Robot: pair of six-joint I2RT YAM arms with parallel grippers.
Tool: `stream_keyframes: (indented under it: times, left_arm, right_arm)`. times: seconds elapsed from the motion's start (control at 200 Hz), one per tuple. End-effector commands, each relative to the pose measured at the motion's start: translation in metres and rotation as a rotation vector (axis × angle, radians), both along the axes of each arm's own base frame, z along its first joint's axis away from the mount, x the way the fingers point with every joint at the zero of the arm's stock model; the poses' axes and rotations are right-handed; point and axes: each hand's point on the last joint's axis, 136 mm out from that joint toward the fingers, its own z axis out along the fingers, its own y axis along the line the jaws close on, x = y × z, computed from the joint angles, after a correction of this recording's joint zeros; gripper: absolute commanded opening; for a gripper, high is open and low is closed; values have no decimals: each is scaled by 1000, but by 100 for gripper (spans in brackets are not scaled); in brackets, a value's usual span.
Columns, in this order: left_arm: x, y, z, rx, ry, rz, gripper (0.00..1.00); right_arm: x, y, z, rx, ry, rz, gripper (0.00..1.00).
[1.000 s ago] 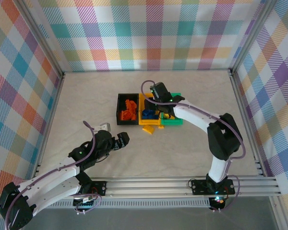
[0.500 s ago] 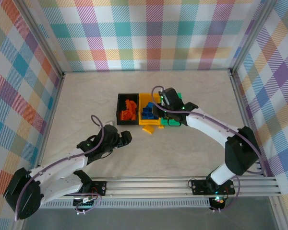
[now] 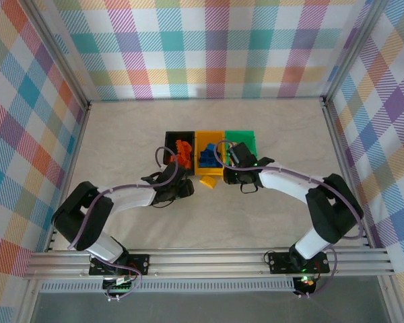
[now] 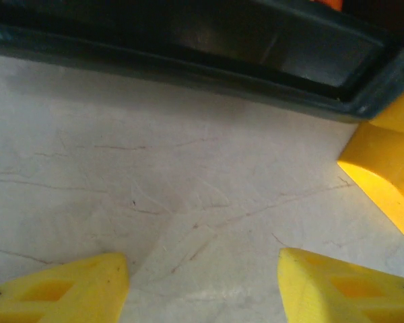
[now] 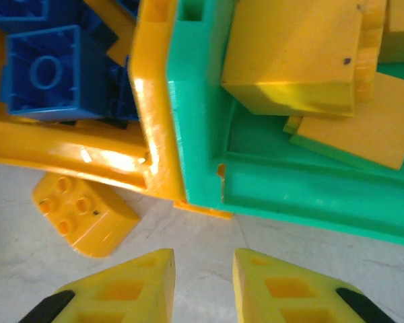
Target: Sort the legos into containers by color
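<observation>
A loose yellow brick (image 3: 207, 180) lies on the desk (image 3: 121, 141) just in front of the yellow bin (image 3: 209, 138), between the two claws. The left claw (image 4: 202, 289), spread wide and empty beside the black bin (image 4: 188, 47), has the brick ahead to its right, while the right claw (image 5: 203, 282), parted by a narrow gap and holding nothing, has it ahead to its left. The green bin (image 5: 202, 121) holds yellow bricks (image 5: 289, 54), blue bricks (image 5: 44, 70) sit in the yellow bin, and orange-red bricks (image 3: 182, 153) are in the black one.
</observation>
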Motion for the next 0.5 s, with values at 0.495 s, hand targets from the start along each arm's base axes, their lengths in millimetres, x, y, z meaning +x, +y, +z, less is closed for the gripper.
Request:
stream_keyframes:
  times: [0.495]
  left_arm:
    - [68,-1,-4,82,-54,10,57]
  right_arm:
    - [56,6,5,28,-42,-27,29]
